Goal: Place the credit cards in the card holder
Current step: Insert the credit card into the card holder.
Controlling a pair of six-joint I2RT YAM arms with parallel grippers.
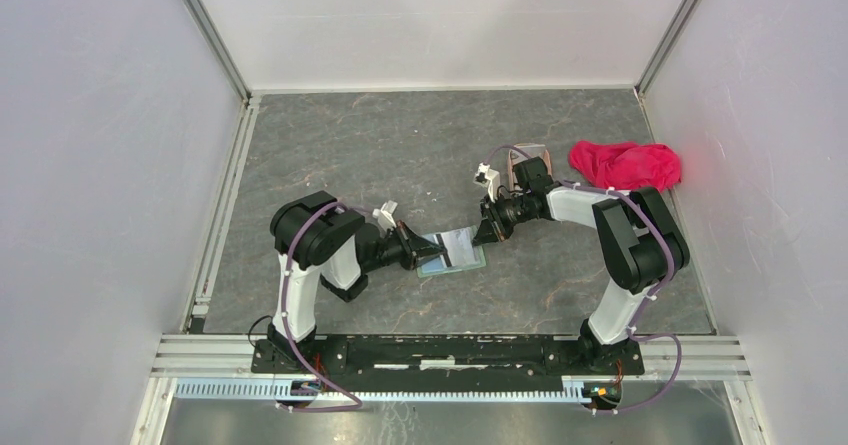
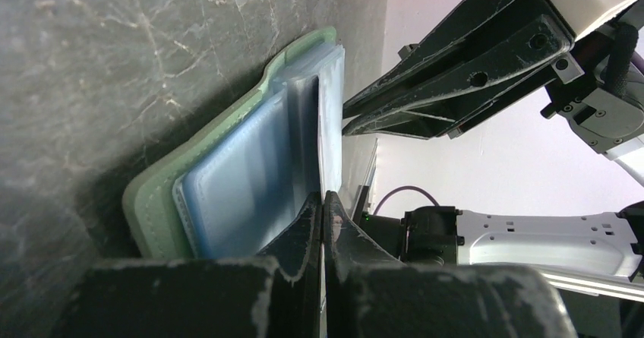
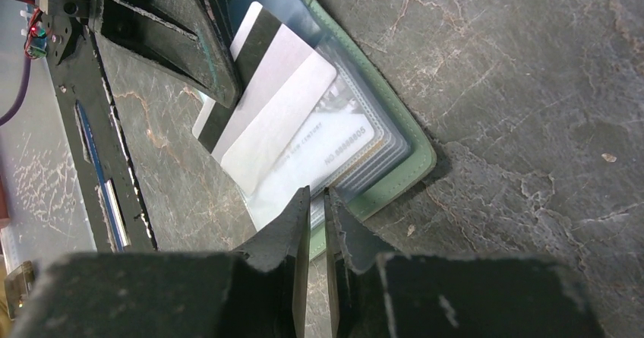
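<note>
The sage-green card holder (image 1: pixel 452 269) lies open on the table between both arms, its green cover (image 2: pixel 152 201) flat and its pale blue pockets (image 3: pixel 364 152) fanned. My left gripper (image 1: pixel 425 250) (image 2: pixel 324 197) is shut on a whitish credit card with a dark stripe. The card sits partly inside a clear pocket. More cards show through the pockets below it. My right gripper (image 1: pixel 487 233) (image 3: pixel 313 195) is at the holder's right edge, jaws a narrow slit apart on the edges of the stacked pockets.
A red-pink cloth (image 1: pixel 625 165) lies at the back right. A pinkish-brown tray (image 1: pixel 530 157) shows partly behind the right arm. White walls enclose the table on three sides. The two grippers' fingers (image 2: pixel 456 72) are close together over the holder.
</note>
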